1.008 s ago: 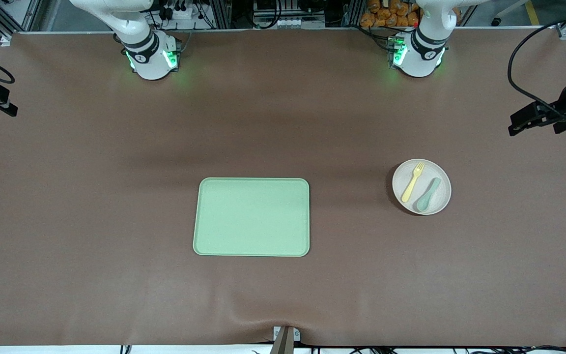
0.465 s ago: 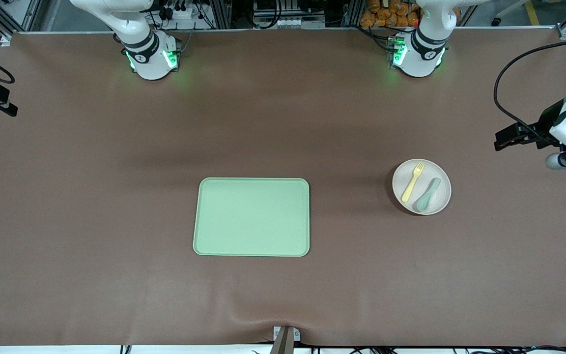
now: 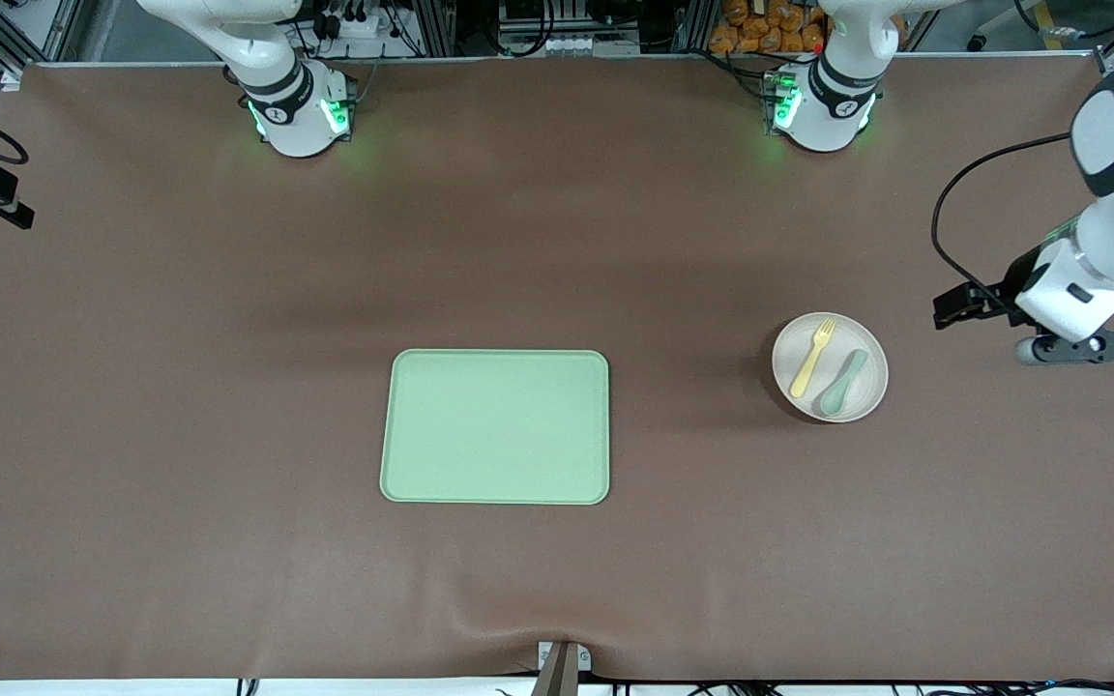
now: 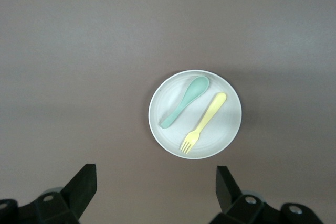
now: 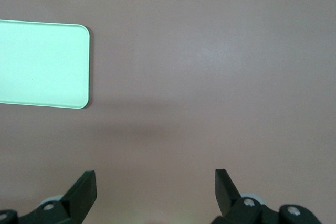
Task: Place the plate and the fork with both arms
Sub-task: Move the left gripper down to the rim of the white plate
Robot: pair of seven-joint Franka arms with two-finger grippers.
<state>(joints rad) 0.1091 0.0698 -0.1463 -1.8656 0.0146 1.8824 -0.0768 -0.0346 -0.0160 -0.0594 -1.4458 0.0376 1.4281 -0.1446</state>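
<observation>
The pale plate lies on the brown table toward the left arm's end. On it lie the yellow fork and a grey-green spoon, side by side. My left gripper hangs above the table beside the plate, toward the table's end. In the left wrist view its jaws are open and empty, with the plate, fork and spoon below them. My right gripper is open and empty over bare table at the right arm's end, where that arm waits.
A light green rectangular tray lies empty in the middle of the table; its corner shows in the right wrist view. The two arm bases stand along the table's edge farthest from the front camera.
My left arm has come down and its gripper now hangs close beside the plate. The right arm, plate, fork and tray have not moved.
</observation>
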